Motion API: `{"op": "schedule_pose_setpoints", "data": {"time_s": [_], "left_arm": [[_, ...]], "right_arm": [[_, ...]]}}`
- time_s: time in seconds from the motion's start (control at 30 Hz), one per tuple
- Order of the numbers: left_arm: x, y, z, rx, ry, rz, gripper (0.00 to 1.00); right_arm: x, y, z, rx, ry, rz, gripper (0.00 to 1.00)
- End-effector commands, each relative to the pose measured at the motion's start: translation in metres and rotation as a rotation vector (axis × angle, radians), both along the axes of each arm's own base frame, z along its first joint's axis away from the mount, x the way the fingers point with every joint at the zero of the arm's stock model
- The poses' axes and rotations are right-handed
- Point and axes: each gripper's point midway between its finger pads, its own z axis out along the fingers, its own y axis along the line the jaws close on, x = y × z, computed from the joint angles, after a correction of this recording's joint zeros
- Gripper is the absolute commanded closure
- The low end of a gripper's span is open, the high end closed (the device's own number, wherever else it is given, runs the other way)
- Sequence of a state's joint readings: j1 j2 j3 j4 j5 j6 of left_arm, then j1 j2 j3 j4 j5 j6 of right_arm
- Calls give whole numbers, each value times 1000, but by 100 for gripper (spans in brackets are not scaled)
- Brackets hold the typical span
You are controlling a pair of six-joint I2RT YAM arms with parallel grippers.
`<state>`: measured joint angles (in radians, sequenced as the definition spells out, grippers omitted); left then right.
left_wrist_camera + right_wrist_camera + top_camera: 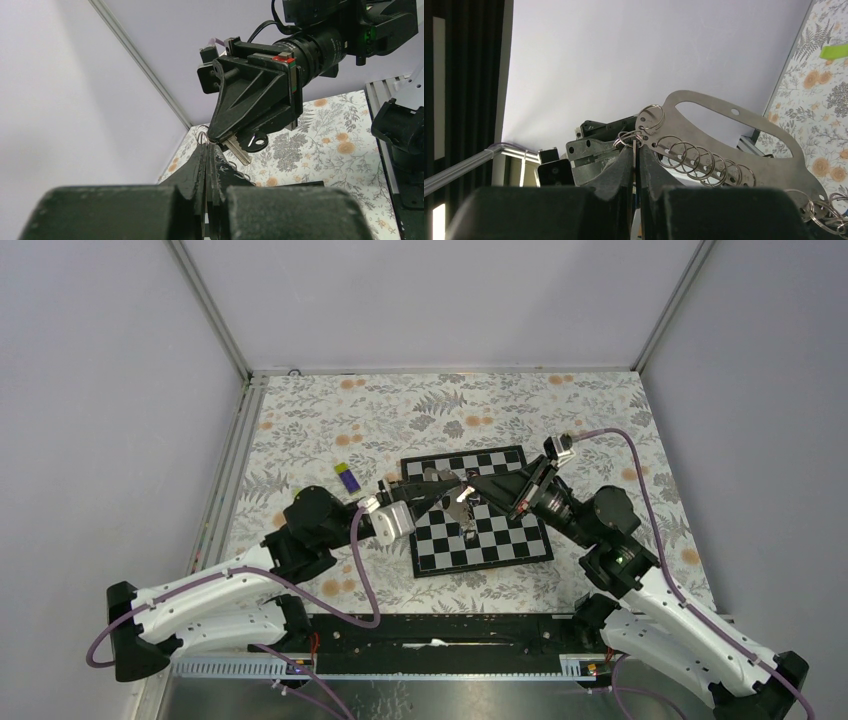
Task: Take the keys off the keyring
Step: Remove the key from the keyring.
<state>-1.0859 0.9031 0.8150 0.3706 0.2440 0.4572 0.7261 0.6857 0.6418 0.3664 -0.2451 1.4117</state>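
Black fingers point(619, 167) of the right gripper point(216, 137) squeeze shut on the keys point(239, 151), high over the chessboard point(500, 535). Just beside them hangs the keyring point(774, 172), a flat silvery plate with a row of little rings. The left gripper point(206, 147) is pinched shut on it. A purple-and-yellow stick point(347, 477) lies on the table point(330, 420)

your overhead view is evenly lit and sharp, shadows faint on the floral grey-and-orange table cover point(330, 430). your wrist views show the left gripper's black fingers point(192, 175) and the right gripper's black fingers point(619, 172) dark, blurred against a bright pale wall point(599, 60).
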Motion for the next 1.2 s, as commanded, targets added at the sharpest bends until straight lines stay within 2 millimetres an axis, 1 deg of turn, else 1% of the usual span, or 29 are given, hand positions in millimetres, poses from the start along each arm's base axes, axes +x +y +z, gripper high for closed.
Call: {"op": "schedule_pose_setpoints", "data": {"time_s": [0.0, 0.1, 0.13, 0.17, 0.3, 0.47, 0.5, 0.57, 0.63, 0.7, 0.8, 0.9, 0.97, 1.07, 1.17], "left_arm": [[-11, 11, 37, -113, -93, -19, 100], [-9, 12, 32, -105, -83, -10, 100], [-10, 13, 31, -107, -79, -9, 100], [-10, 14, 31, -107, -77, -8, 100], [-11, 18, 29, -111, -71, -4, 100], [-11, 22, 26, -115, -63, 4, 100], [-11, 22, 24, -114, -59, 6, 99], [-10, 22, 21, -113, -45, 8, 90], [-10, 22, 21, -121, -26, 2, 78], [-11, 20, 22, -132, -2, -6, 70], [-10, 16, 27, -147, 40, -19, 67], [-12, 11, 33, -155, 71, -48, 65], [-15, 6, 37, -159, 86, -77, 65], [-24, -1, 43, -174, 108, -149, 65], [-27, -6, 43, -200, 133, -183, 65]], "right_arm": [[3, -8, 20, 80, -40, -42, 100], [4, -11, 26, 28, -101, -77, 100], [6, -10, 23, -17, -109, -87, 100], [5, -12, 29, -42, -134, -97, 100], [8, -21, 41, -137, -223, -170, 100], [13, -30, 50, -286, -317, -235, 100], [14, -31, 52, -321, -339, -237, 100], [12, -31, 58, -383, -389, -229, 100], [9, -31, 66, -448, -455, -212, 100], [6, -29, 70, -527, -513, -175, 100], [-2, -25, 72, -620, -601, -97, 100], [-16, -19, 69, -679, -676, 26, 100], [-23, -16, 63, -715, -699, 99, 100], [-26, -17, 60, -764, -714, 142, 100], [-32, -16, 59, -776, -738, 193, 100]]}}
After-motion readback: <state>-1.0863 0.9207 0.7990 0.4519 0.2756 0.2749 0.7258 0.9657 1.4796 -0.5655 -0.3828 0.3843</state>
